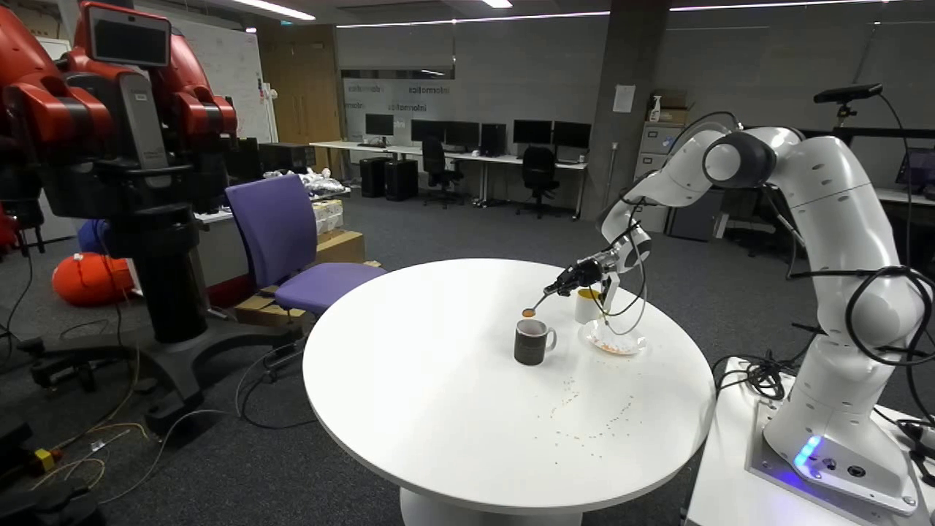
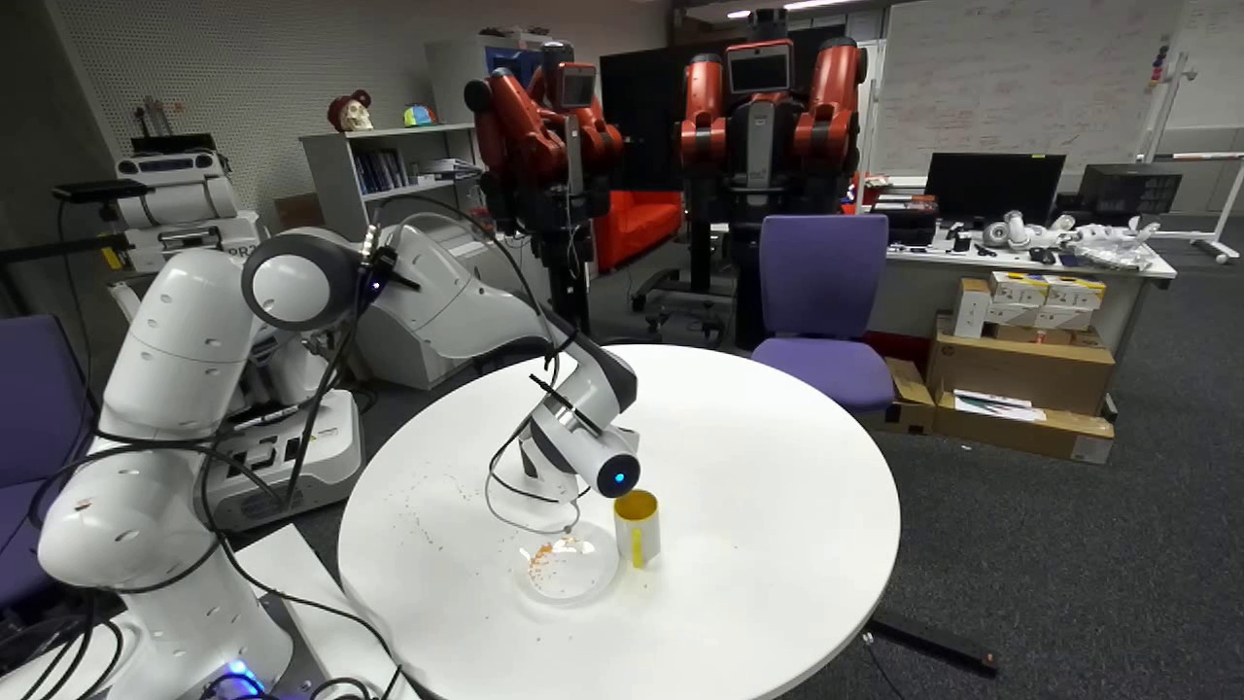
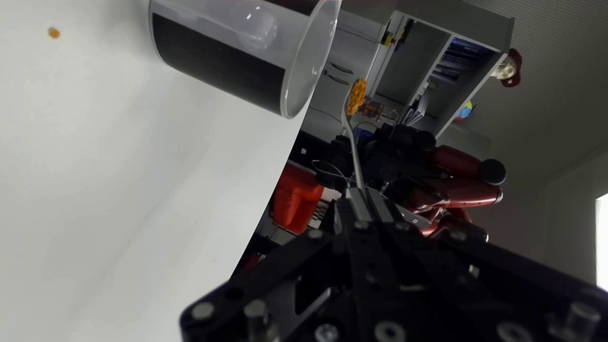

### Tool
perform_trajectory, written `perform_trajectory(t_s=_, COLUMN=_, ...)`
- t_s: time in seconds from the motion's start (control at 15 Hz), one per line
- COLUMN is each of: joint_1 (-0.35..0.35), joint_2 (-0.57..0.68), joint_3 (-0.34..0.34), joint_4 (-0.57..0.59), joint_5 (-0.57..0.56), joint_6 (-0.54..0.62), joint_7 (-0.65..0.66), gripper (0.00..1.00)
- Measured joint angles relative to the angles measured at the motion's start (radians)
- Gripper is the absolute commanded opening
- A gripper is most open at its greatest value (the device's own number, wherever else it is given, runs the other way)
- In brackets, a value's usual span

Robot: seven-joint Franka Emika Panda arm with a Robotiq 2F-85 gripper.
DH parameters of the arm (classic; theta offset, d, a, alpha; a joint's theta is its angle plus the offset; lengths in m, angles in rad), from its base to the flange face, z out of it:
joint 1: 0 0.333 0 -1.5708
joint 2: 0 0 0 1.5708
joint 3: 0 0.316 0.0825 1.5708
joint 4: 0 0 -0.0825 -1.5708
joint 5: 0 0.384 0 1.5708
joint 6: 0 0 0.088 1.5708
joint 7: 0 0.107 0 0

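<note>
Fingers [image 3: 358, 205]: clamped together on the handle end of a metal spoon [image 3: 353, 145].
Spoon: pointing out past the fingers, bowl just above the rim of the dark mug [image 1: 530, 345] in an exterior view, apart from it in the wrist view; whether over the opening or to one side, cannot tell.
Orange grains [image 3: 357, 96]: heaped in the bowl of the spoon.
Dark mug: upright on the round white table [image 1: 431, 372], handle toward the clear plate [image 2: 587, 580], black panels and a pale band in the wrist view.
White mug [image 2: 647, 533]: upright just beside the plate, yellow inside, yellow handle.
Clear plate: flat on the table, orange crumbs [image 2: 540, 559] along one side.
Loose crumbs [image 1: 567, 399]: scattered on the table, in front of the dark mug and plate in an exterior view.
Arm [image 2: 466, 316]: bent over the table, with spoon, fingers and dark mug hidden behind in an exterior view.
Purple chair [image 1: 270, 234]: close to the table in both exterior views.
</note>
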Motion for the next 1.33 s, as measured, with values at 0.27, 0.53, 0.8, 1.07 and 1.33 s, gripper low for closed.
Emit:
perform_trajectory(t_s=0.27, joint_1=0.0, joint_2=-0.015, joint_3=-0.001, joint_4=0.0, joint_5=0.0, joint_6=0.0, joint_7=0.01, gripper=0.01)
perform_trajectory(t_s=0.53, joint_1=0.0, joint_2=-0.028, joint_3=-0.003, joint_4=-0.001, joint_5=-0.001, joint_6=0.0, joint_7=0.017, gripper=0.01)
perform_trajectory(t_s=0.8, joint_1=0.0, joint_2=-0.051, joint_3=-0.006, joint_4=-0.016, joint_5=-0.001, joint_6=-0.001, joint_7=0.018, gripper=0.01)
perform_trajectory(t_s=1.07, joint_1=0.0, joint_2=-0.081, joint_3=-0.01, joint_4=-0.052, joint_5=-0.003, joint_6=-0.004, joint_7=0.018, gripper=0.01)
perform_trajectory(t_s=1.33, joint_1=0.001, joint_2=-0.116, joint_3=-0.018, joint_4=-0.102, joint_5=-0.004, joint_6=-0.005, joint_7=0.018, gripper=0.01)
